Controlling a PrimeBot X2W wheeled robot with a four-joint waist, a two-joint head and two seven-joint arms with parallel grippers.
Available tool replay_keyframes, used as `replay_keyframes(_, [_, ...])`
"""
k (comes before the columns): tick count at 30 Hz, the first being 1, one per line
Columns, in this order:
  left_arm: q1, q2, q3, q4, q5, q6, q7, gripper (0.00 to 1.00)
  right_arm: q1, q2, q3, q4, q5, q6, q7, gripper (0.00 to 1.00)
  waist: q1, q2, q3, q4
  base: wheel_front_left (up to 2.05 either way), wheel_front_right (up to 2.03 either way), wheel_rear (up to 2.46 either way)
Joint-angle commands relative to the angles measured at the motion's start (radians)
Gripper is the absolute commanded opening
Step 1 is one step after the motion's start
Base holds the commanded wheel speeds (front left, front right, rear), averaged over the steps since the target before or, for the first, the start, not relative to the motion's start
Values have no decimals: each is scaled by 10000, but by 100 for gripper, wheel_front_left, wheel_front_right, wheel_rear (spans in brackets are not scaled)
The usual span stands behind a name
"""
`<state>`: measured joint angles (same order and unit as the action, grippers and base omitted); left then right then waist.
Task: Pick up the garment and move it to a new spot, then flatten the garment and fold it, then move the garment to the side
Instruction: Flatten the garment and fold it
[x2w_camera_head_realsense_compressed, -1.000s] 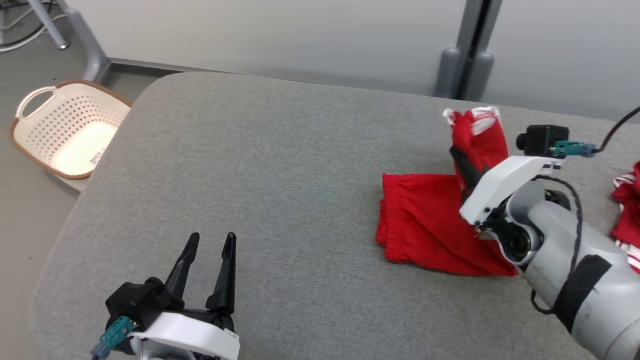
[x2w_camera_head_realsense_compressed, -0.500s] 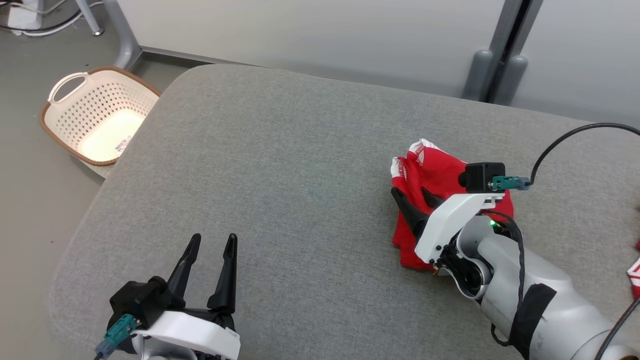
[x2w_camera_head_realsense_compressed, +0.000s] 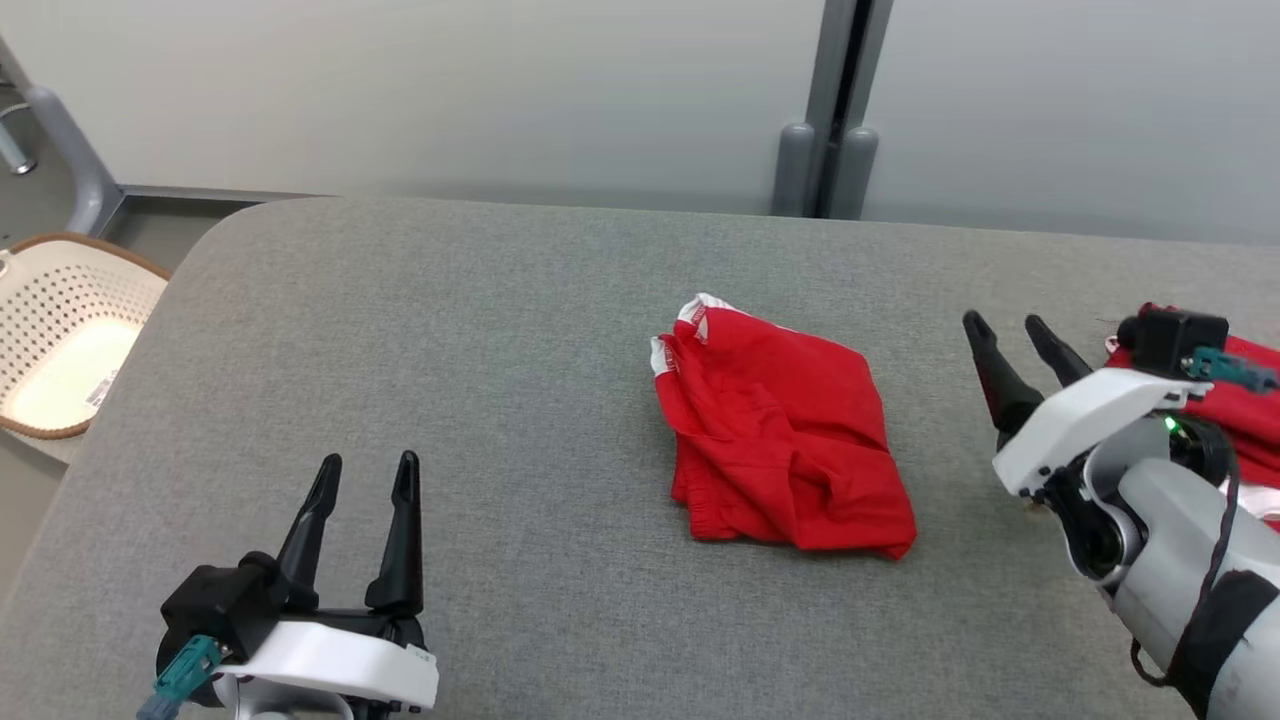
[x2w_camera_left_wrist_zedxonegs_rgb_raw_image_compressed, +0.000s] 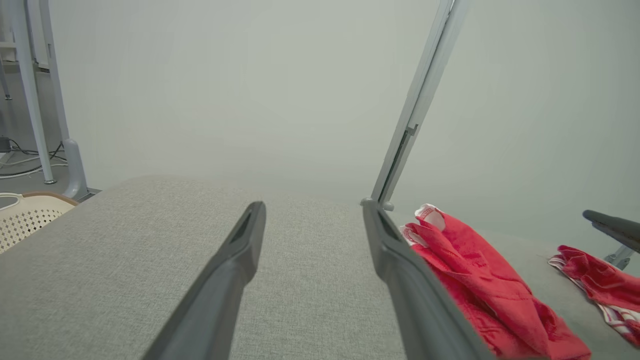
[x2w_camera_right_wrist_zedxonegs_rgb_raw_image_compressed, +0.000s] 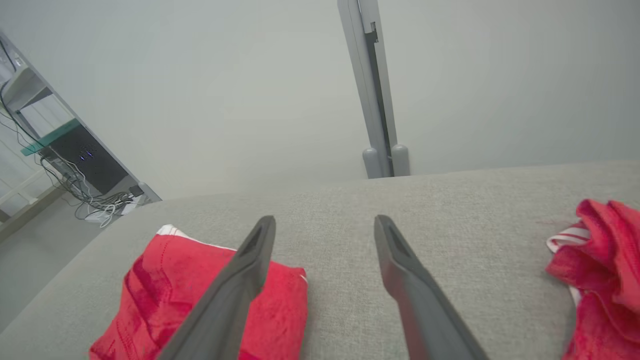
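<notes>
Crumpled red fabric garment with white-striped trim (x2w_camera_head_realsense_compressed: 785, 455) lies loosely folded near middle of grey fabric-covered bench (x2w_camera_head_realsense_compressed: 480, 330); nothing touches it. To its right, apart from it: right claw (x2w_camera_head_realsense_compressed: 1000, 320), above bench, fingers spread, empty. Over near-left part of bench: left claw (x2w_camera_head_realsense_compressed: 368, 460), fingers apart, holding nothing. Second red-and-white cloth (x2w_camera_head_realsense_compressed: 1255, 415) at bench's right edge, behind right wrist. Cream perforated plastic basket with brown rim (x2w_camera_head_realsense_compressed: 40, 310) on floor, left of bench.

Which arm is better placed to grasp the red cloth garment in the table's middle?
Right. The right gripper hangs open just beside the red cloth garment; the left gripper is open too, but farther away.
</notes>
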<state>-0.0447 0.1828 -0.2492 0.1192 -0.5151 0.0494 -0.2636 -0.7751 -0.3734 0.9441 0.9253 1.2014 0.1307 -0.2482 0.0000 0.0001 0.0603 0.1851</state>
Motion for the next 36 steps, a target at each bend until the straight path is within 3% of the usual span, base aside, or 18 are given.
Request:
replay_keyframes(1, [46, 55, 91, -56, 130, -18, -11, 100, 171, 80, -17, 41, -121, 0, -98, 100, 0, -1, -47, -77, 0, 0, 0])
replay_keyframes(3, [69, 5, 195, -87, 232, -37, -10, 100, 388, 125, -46, 220, -298, 0, -102, 100, 0, -1, -36, -86, 0, 0, 0])
replay_keyframes(4, [83, -17, 226, -88, 273, -71, -10, 100, 486, 192, -14, 306, -397, 0, -79, 50, 0, -1, -27, -69, 0, 0, 0])
replay_keyframes(5, [87, -42, 244, -74, 327, -123, -10, 100, 551, 281, 33, 374, -498, 0, -28, 21, 0, -1, -12, -33, 0, 0, 0])
replay_keyframes(6, [75, -68, 246, -43, 357, -158, -10, 100, 597, 385, 78, 421, -559, 0, 31, 0, 0, -1, 11, 20, 0, 0, 0])
replay_keyframes(18, [-220, -313, 328, 183, 607, -393, -8, 100, 885, 1335, 11, 950, -377, 0, 1260, 0, 0, -1, 420, 1161, 0, 0, 0])
replay_keyframes(24, [-90, -386, 455, 295, 706, -460, -5, 100, 1325, 1698, -128, 246, 186, 0, 1355, 0, 0, -1, 368, 1621, 0, 0, 0])
replay_keyframes(31, [127, -462, 609, 390, 747, -505, -5, 100, 2031, 1987, 765, -1645, -88, 0, 1484, 0, 0, -1, 210, 1403, 0, 0, 0])
replay_keyframes(36, [81, -408, 689, 367, 798, -538, -7, 100, 1911, 1865, 962, -2241, -525, 0, 1029, 0, 0, -1, 83, 979, 0, 0, 0])
